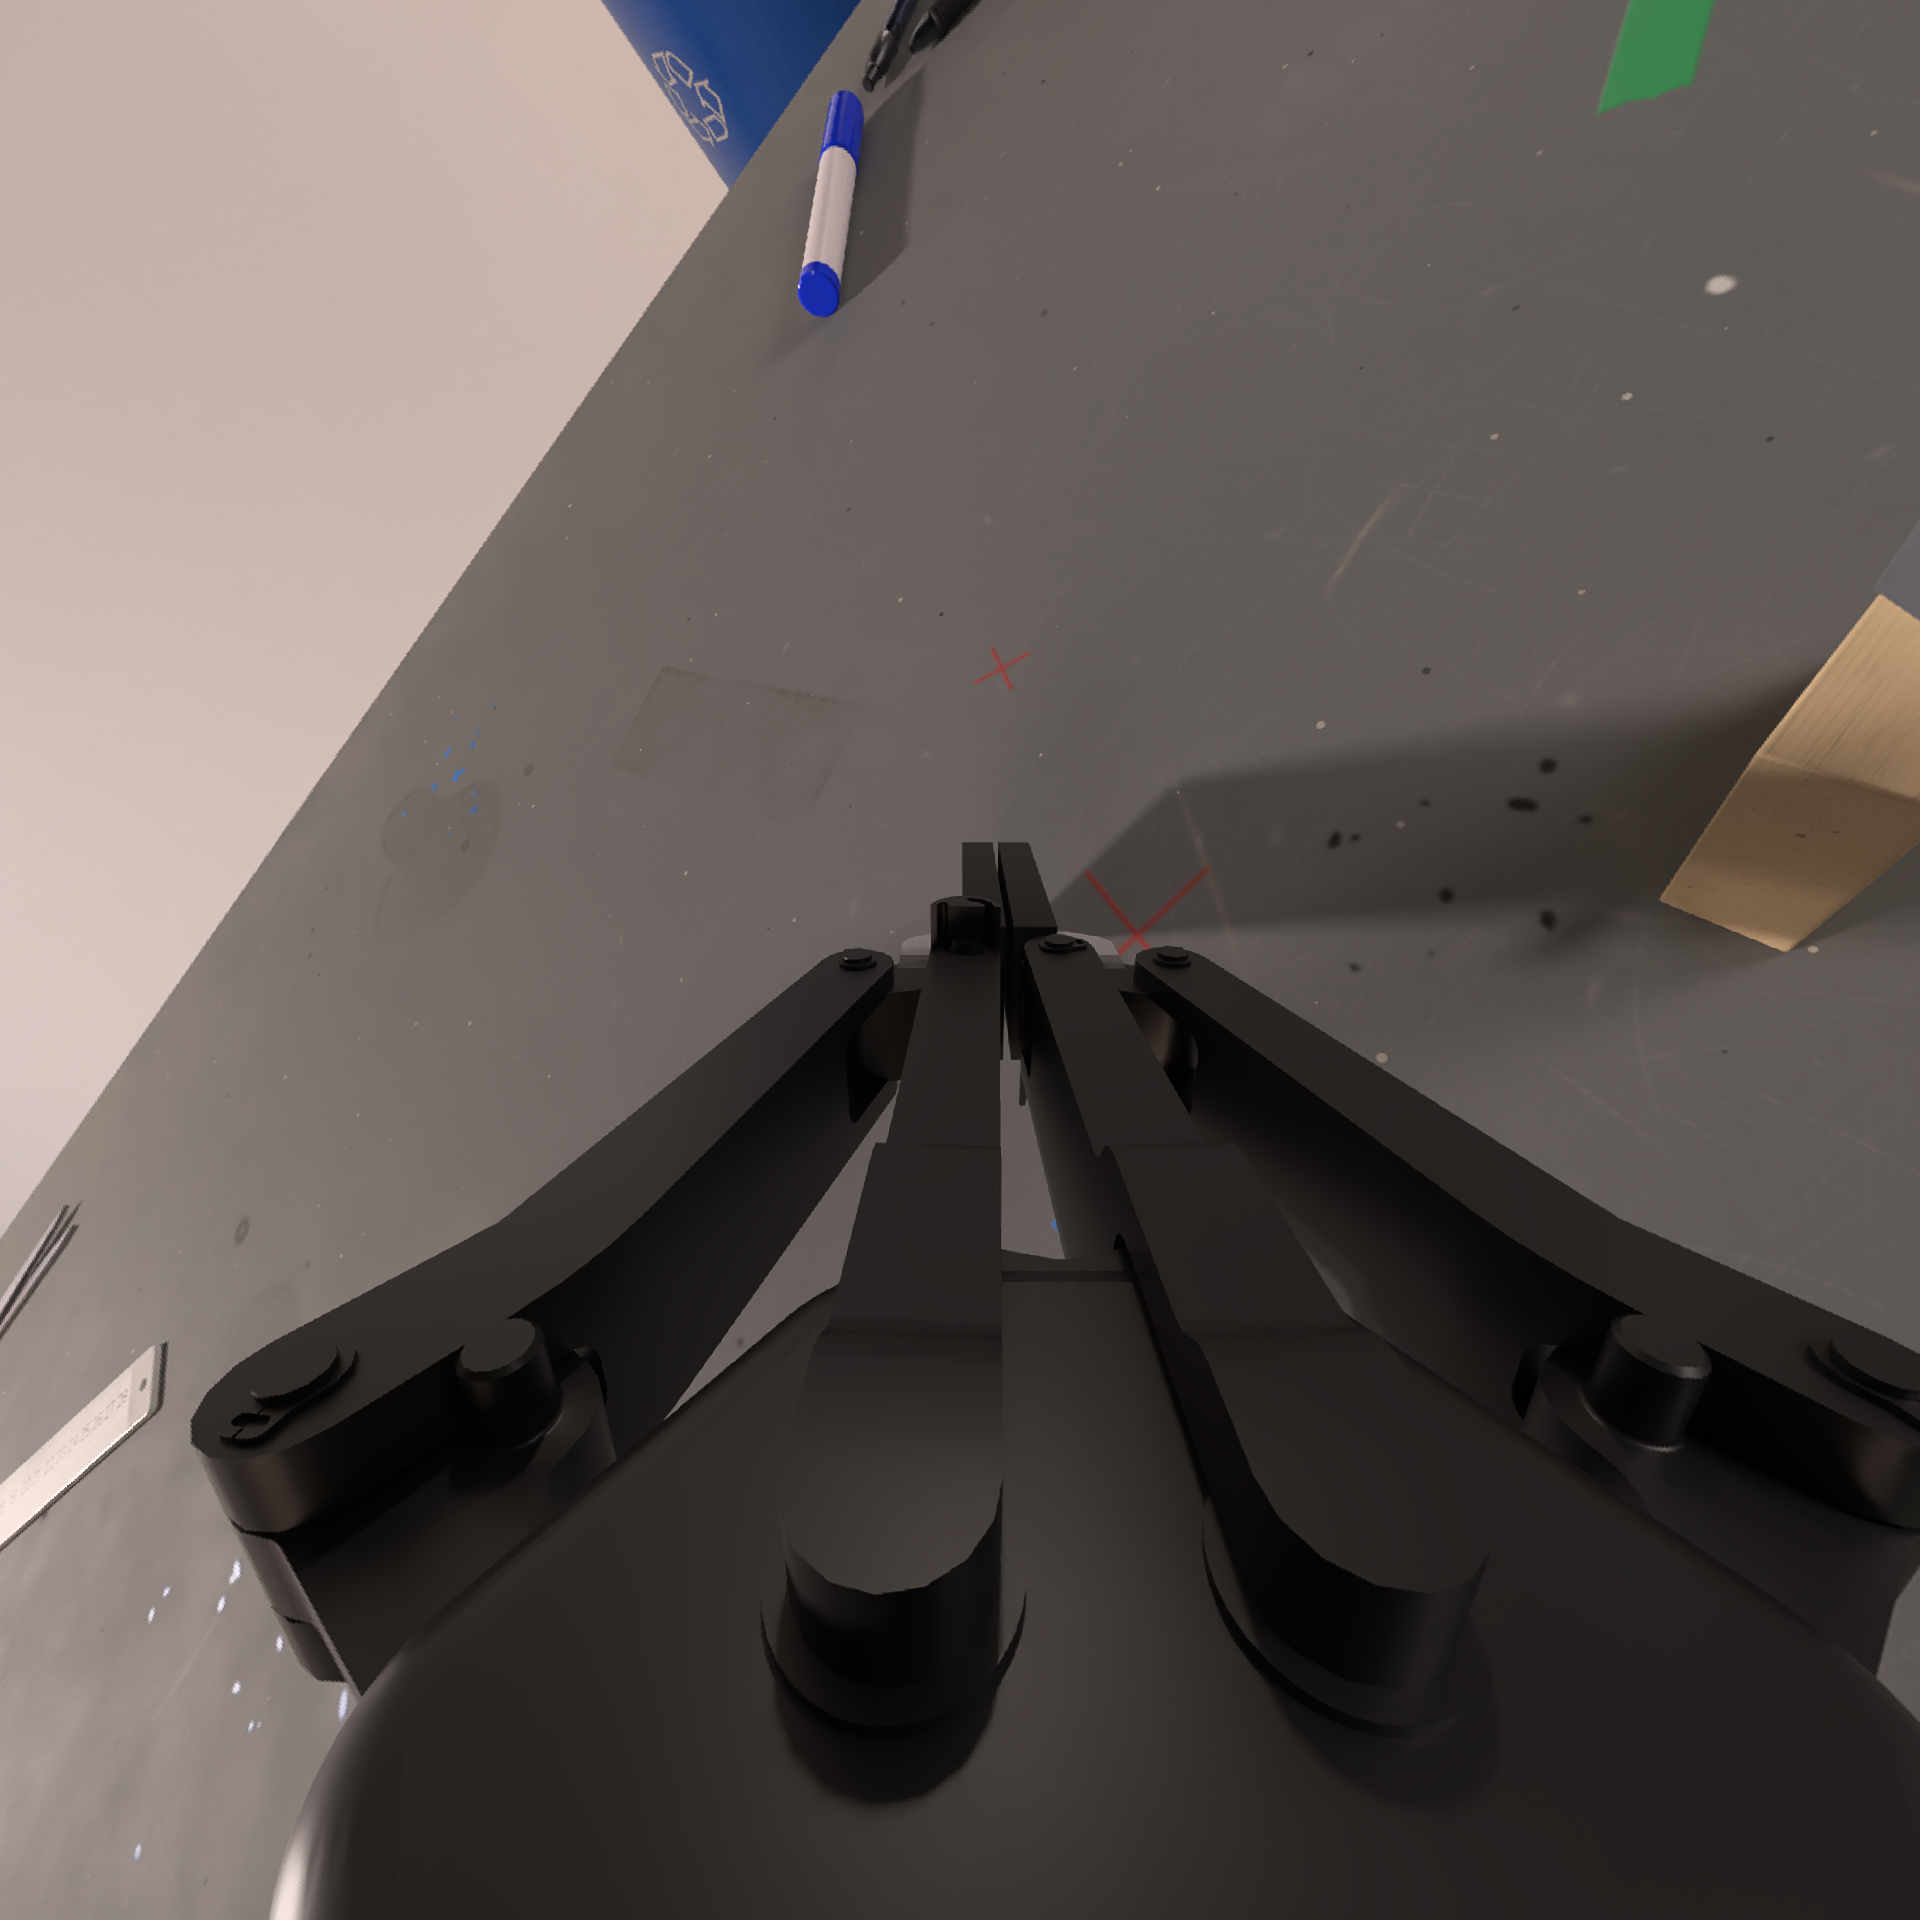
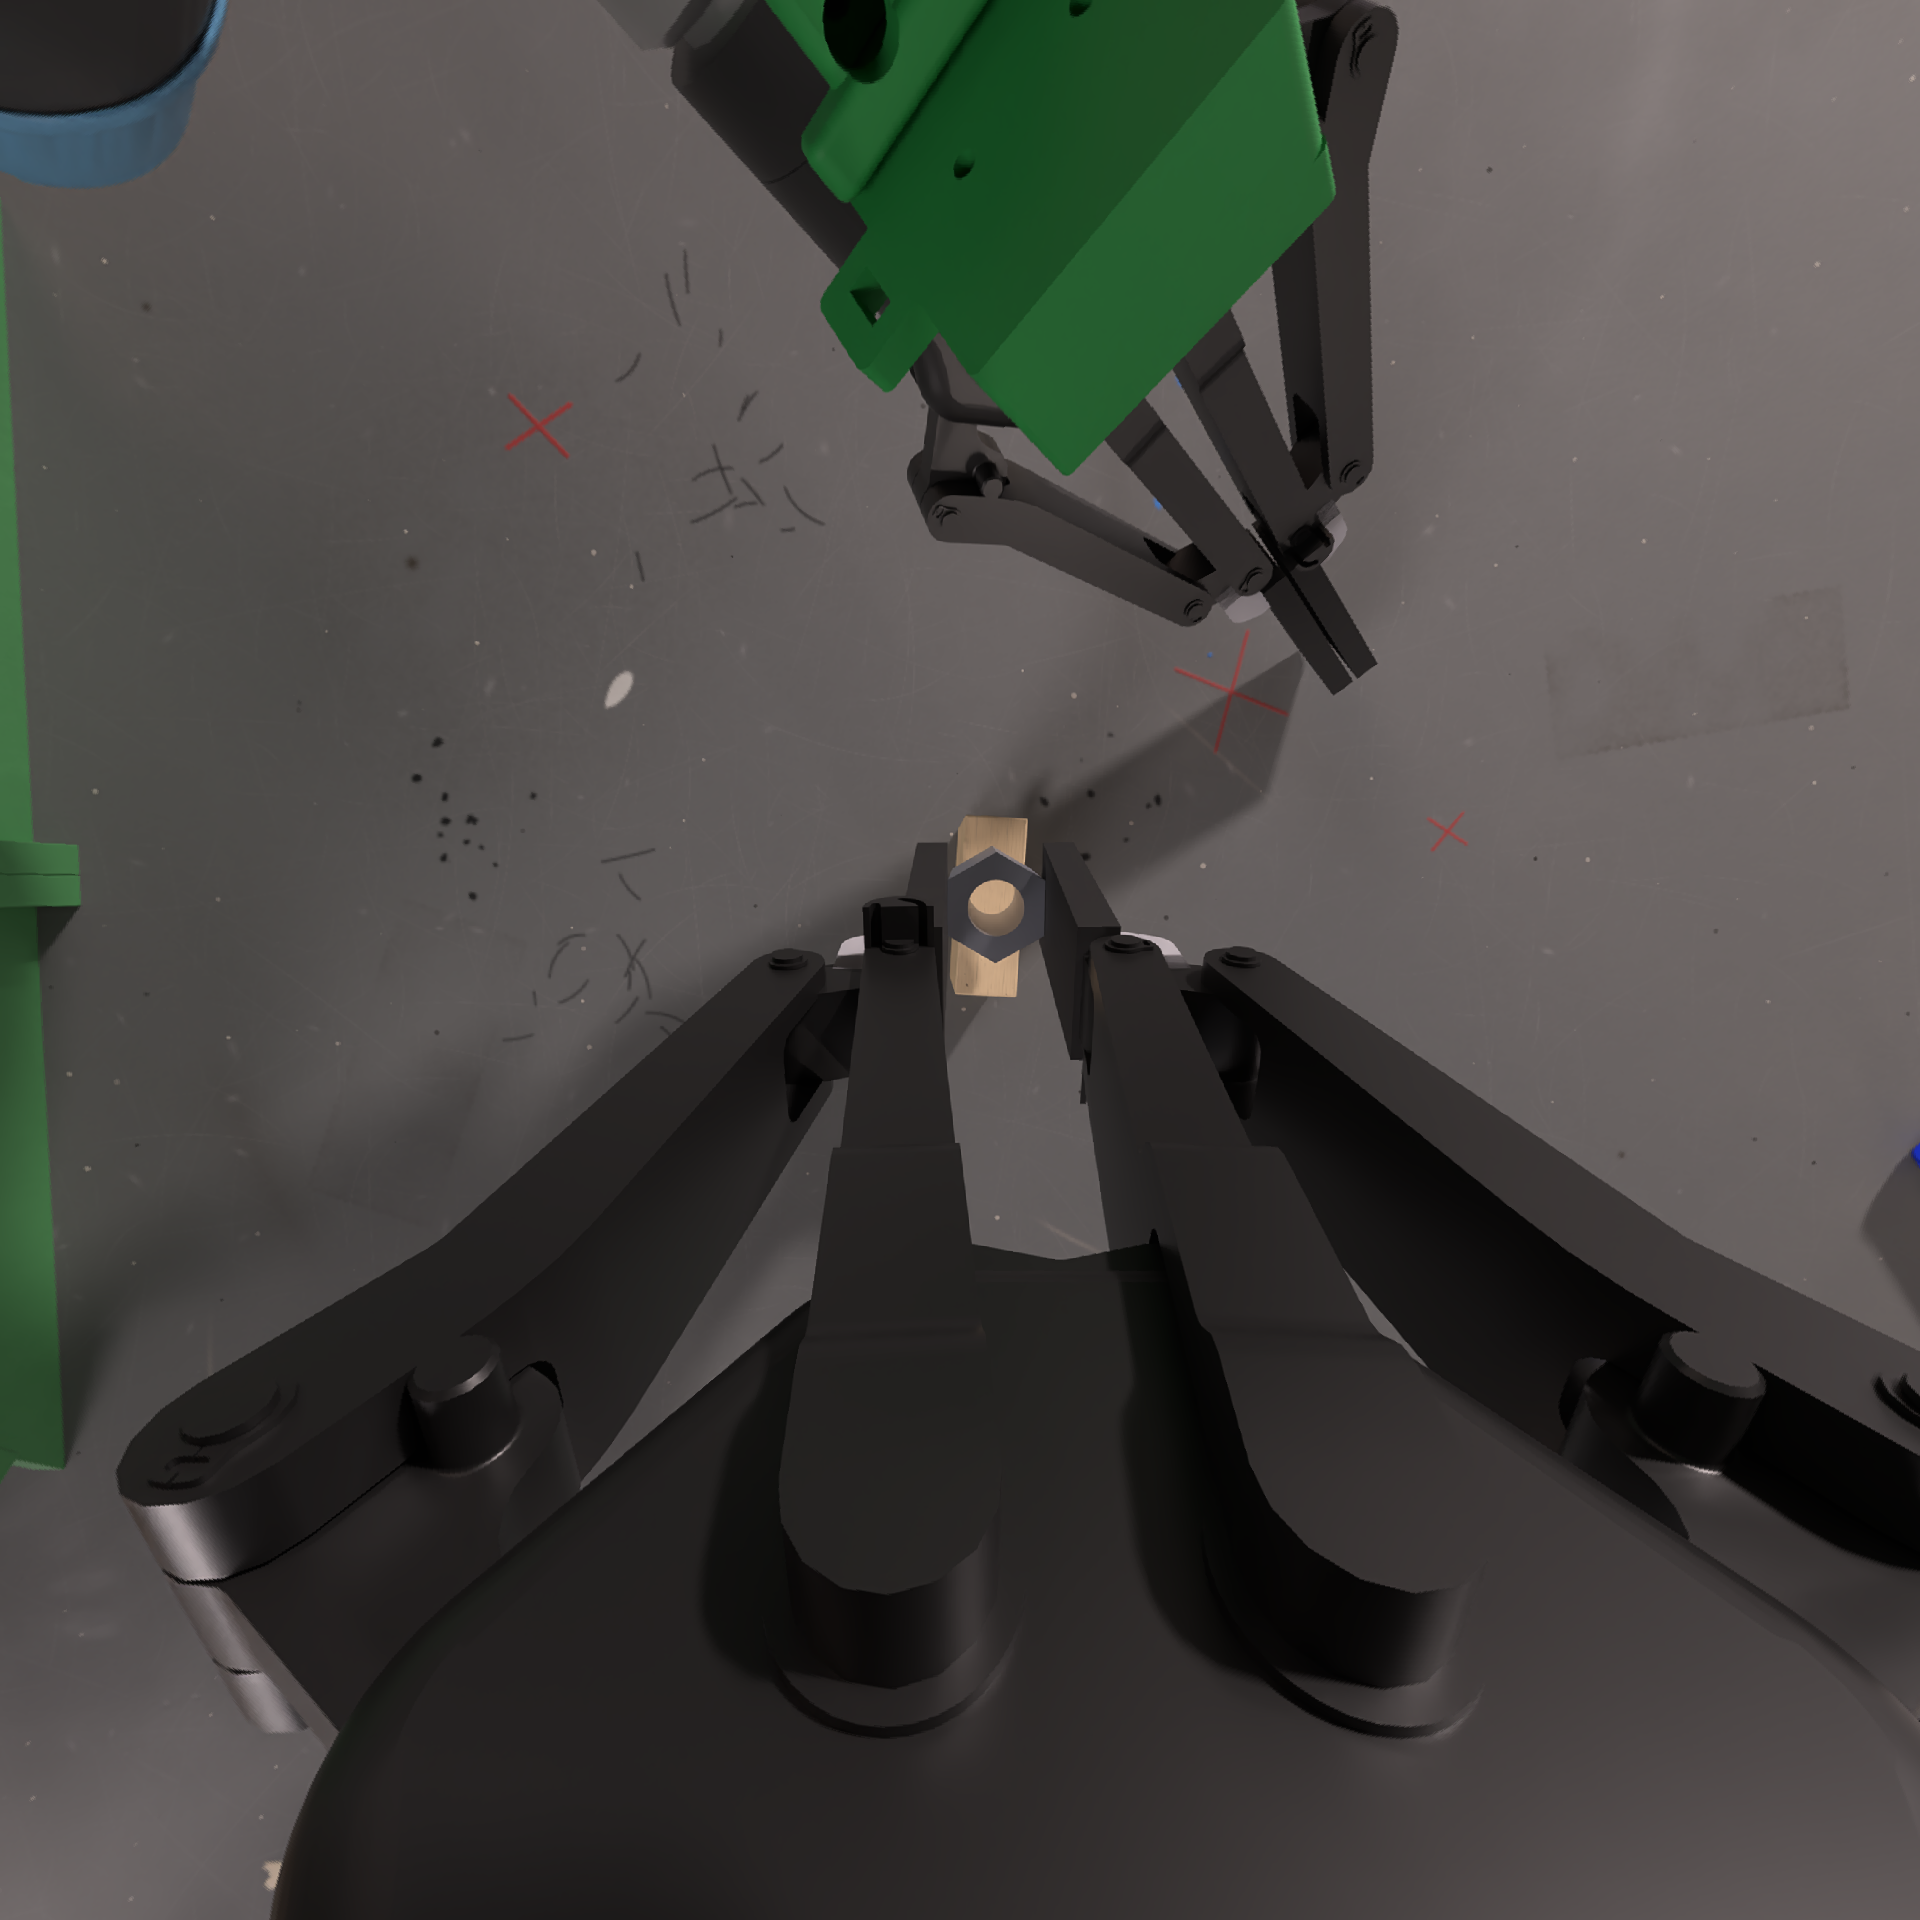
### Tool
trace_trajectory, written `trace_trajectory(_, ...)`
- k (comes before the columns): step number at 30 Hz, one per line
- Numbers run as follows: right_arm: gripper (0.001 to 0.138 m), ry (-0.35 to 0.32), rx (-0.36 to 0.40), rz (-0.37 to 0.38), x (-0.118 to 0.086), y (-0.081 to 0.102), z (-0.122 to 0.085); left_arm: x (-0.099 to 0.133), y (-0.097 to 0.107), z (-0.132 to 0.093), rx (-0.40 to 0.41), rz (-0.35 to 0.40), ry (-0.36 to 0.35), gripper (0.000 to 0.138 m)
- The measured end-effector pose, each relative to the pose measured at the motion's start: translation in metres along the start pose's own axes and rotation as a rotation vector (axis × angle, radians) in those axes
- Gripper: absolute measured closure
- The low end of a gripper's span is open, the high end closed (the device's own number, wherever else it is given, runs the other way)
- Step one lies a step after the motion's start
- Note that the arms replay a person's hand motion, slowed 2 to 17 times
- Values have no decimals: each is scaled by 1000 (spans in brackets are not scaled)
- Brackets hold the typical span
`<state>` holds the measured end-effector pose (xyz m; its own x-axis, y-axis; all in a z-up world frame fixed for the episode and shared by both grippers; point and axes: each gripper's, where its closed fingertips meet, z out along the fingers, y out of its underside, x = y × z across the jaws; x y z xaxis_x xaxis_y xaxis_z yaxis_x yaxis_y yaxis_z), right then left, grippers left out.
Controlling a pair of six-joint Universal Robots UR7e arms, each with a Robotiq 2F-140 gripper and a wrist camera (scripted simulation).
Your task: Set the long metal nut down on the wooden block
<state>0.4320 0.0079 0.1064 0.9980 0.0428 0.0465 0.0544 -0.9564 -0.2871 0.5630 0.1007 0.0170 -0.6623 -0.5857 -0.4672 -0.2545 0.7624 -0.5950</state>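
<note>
In the right wrist view my right gripper point(image 2: 993, 854) points straight down at the table, jaws shut on the long metal nut point(image 2: 994, 906). The dark hexagonal nut stands on end, and pale wood shows through its bore. The wooden block point(image 2: 985, 977) lies directly beneath it, long axis running away from me; I cannot tell whether nut and block touch. My left gripper point(image 1: 1003, 883) is shut and empty, low over the grey table, with the block point(image 1: 1808, 790) off to its right. It also shows in the right wrist view point(image 2: 1340, 665), beyond the block and to its right.
A blue-and-white marker point(image 1: 831, 203) and black pens point(image 1: 914, 36) lie near the far table edge, by a blue bin point(image 1: 717, 73). A metal plate point(image 1: 73, 1444) lies at the lower left. A green frame point(image 2: 16, 727) runs along the left. Red crosses point(image 2: 1231, 691) mark the tabletop.
</note>
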Motion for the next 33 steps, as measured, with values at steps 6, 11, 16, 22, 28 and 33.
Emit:
trace_trajectory(6, 115, 1, -16, 2, 1, 4, 1, -1, 0, 0, 2, -29, 9, 137)
trace_trajectory(11, 115, 1, -25, -10, 1, 5, 3, -1, 0, 0, 8, -40, 12, 137)
trace_trajectory(16, 115, -4, -27, -25, 1, 3, 4, -1, 0, 0, 8, -39, 9, 137)
trace_trajectory(22, 115, -9, -42, -31, 2, 4, 7, -1, 0, 0, 9, -37, 9, 137)
trace_trajectory(28, 115, -7, -56, -23, 5, 6, 6, -1, 0, 0, 11, -40, 12, 137)
trace_trajectory(33, 115, -11, -44, -28, 4, 3, 2, -1, 0, 0, 11, -42, 12, 137)
